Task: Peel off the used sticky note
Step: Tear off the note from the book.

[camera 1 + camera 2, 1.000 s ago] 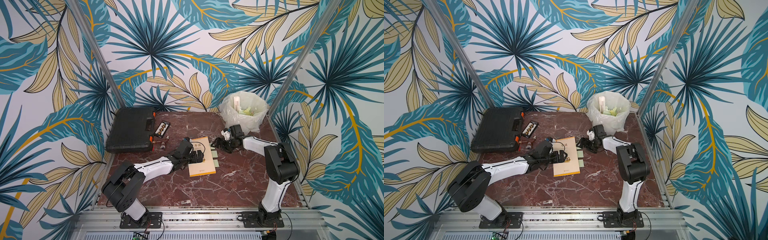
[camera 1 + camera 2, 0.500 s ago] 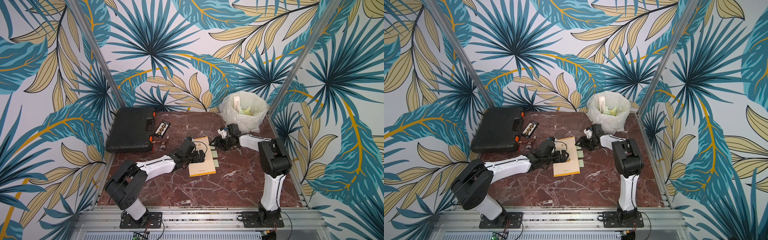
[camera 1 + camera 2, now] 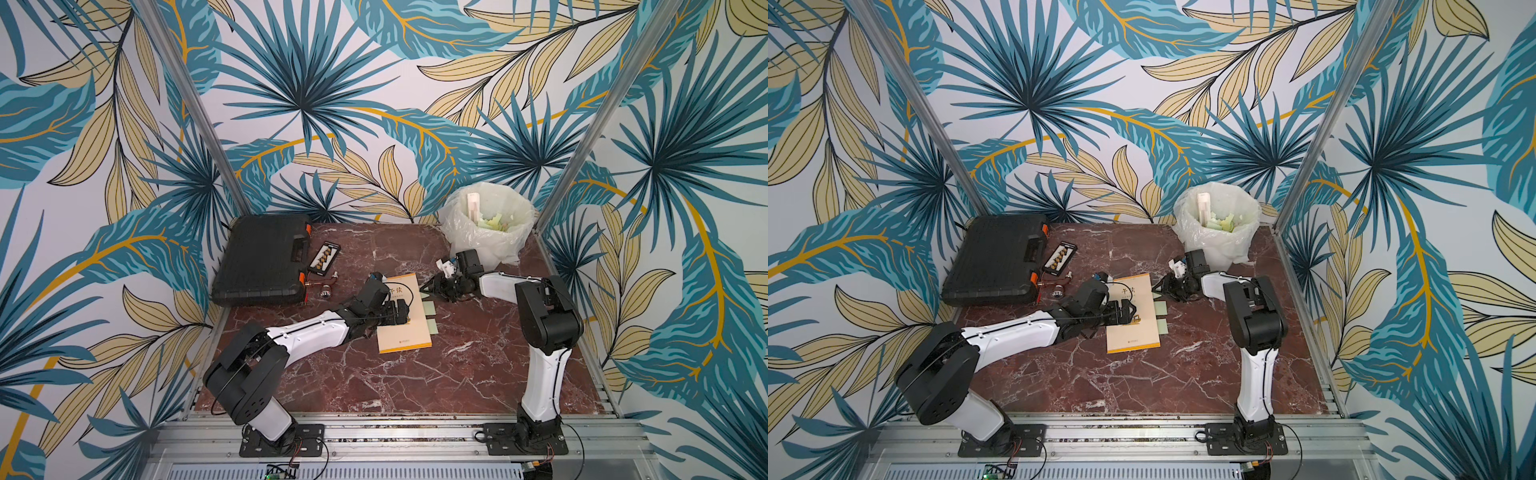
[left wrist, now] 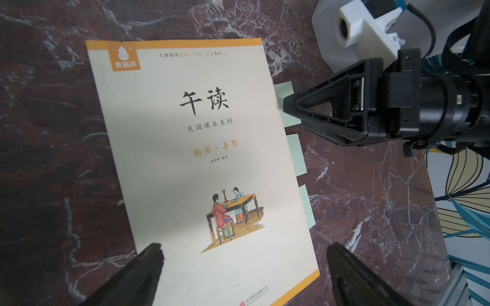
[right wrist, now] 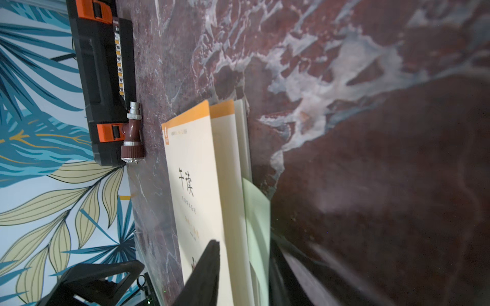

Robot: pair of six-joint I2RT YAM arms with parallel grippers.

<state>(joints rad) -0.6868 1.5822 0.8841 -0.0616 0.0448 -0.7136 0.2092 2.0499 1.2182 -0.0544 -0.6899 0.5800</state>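
Note:
A cream book [image 3: 405, 316] with orange edges lies flat on the marble table. Three pale green sticky notes stick out from its right edge, one of them the middle sticky note [image 4: 297, 153]. My right gripper [image 3: 424, 289] reaches the farthest sticky note [image 4: 287, 90]. In the right wrist view its fingers stand close together but apart, astride the book's page edges and the green note [image 5: 256, 212]. My left gripper [image 4: 244, 249] is wide open over the book's near end, one finger above the cover and one past its edge.
A black tool case [image 3: 262, 262] with orange latches lies at the back left, with a small bit holder [image 3: 324, 257] and a maroon connector [image 3: 328, 286] beside it. A bin lined with a plastic bag [image 3: 486, 224] stands at the back right, just behind my right arm.
My right gripper has moved left to the book's edge and its jaws have narrowed around the top note. The left arm has hardly moved.

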